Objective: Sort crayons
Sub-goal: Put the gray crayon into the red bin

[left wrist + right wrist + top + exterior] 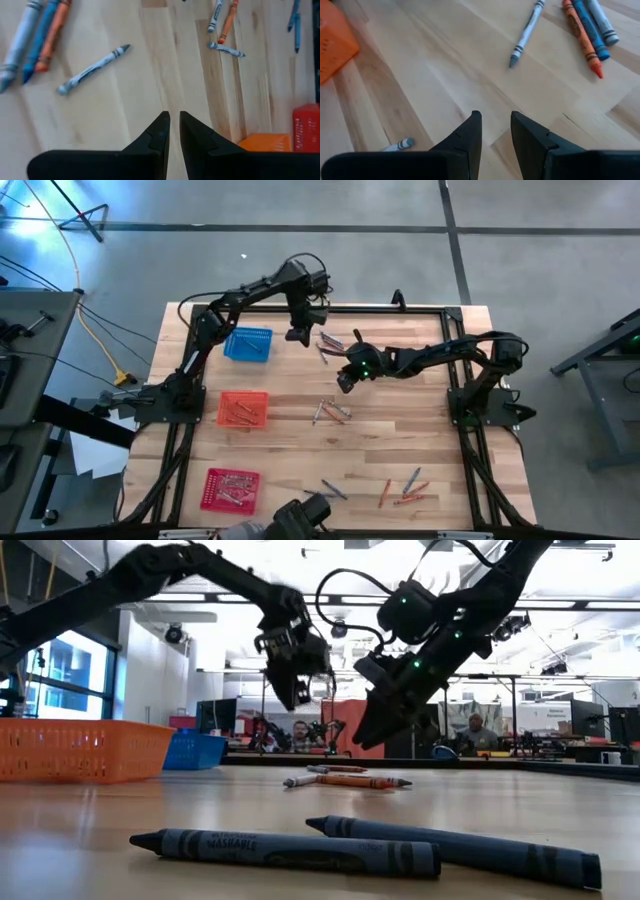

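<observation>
I hold the left gripper (pixel 298 335) and right gripper (pixel 344 383) above the pale wooden surface (pixel 300 470), fingers slightly parted, empty. Thin paper-wrapped wax crayons (pixel 331 412) lie scattered flat: light, stiff, snappable, prone to roll. I'd pinch one mid-length, across its width.

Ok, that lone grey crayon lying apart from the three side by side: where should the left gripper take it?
Grip the grey crayon mid-barrel, left gripper descending from above, fingers straddling its length. It lies flat and alone on the table, sides clear.
</observation>
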{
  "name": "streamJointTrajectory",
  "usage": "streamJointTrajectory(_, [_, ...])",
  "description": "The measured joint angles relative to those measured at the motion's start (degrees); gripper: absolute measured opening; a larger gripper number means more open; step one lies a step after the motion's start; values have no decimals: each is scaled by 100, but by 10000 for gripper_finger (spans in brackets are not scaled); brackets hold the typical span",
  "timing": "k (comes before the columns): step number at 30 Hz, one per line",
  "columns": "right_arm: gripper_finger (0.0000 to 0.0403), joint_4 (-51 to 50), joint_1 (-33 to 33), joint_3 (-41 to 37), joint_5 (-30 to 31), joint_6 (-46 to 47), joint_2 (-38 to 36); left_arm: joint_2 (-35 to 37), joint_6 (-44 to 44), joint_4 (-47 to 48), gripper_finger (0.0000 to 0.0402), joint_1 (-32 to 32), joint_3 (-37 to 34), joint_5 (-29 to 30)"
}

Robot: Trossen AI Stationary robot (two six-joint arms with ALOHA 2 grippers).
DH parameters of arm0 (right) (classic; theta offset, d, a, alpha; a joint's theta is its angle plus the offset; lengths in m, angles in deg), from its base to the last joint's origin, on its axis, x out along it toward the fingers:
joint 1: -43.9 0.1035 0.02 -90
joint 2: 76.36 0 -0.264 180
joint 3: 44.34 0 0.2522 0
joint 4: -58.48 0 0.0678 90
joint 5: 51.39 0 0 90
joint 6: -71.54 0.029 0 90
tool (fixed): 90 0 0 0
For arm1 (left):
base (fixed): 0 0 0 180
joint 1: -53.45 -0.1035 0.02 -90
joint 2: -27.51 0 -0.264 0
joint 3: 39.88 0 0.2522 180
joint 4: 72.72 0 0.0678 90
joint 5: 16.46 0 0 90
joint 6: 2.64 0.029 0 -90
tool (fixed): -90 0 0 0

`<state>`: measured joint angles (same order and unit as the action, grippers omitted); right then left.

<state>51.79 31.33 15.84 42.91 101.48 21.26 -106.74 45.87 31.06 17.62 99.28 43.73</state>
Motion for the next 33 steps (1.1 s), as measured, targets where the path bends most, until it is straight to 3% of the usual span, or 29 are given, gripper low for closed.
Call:
streamJointTrajectory(5, [99, -36, -87, 0, -5, -127, -2, 591, -317, -13, 30, 222, -169, 22])
streamJointTrajectory(10, [99, -9, -176, 0, 0, -292, -2, 1714, -485, -320, 30, 439, -1703, 34])
streamJointTrajectory(17, [99, 608, -362, 0, -261, -200, -2, 4002, -1265, -2447, 30, 554, -5119, 549])
streamJointTrajectory(22, [99, 326, -456, 455, -324, 157, 120, 5553, -2202, -4748, 30, 670, -7063, 1212])
streamJointTrajectory(27, [99, -929, -458, 1622, -136, 75, 558, 6586, -3290, -6723, 30, 968, -8100, 2278])
streamJointTrajectory(30, [99, -1831, -489, 2287, -137, -33, 944, 6853, -4102, -7604, 30, 1136, -8442, 2562])
streamJointTrajectory(33, [99, -2536, -602, 2764, -175, -38, 1357, 6899, -4271, -8026, 30, 1311, -8622, 2582])
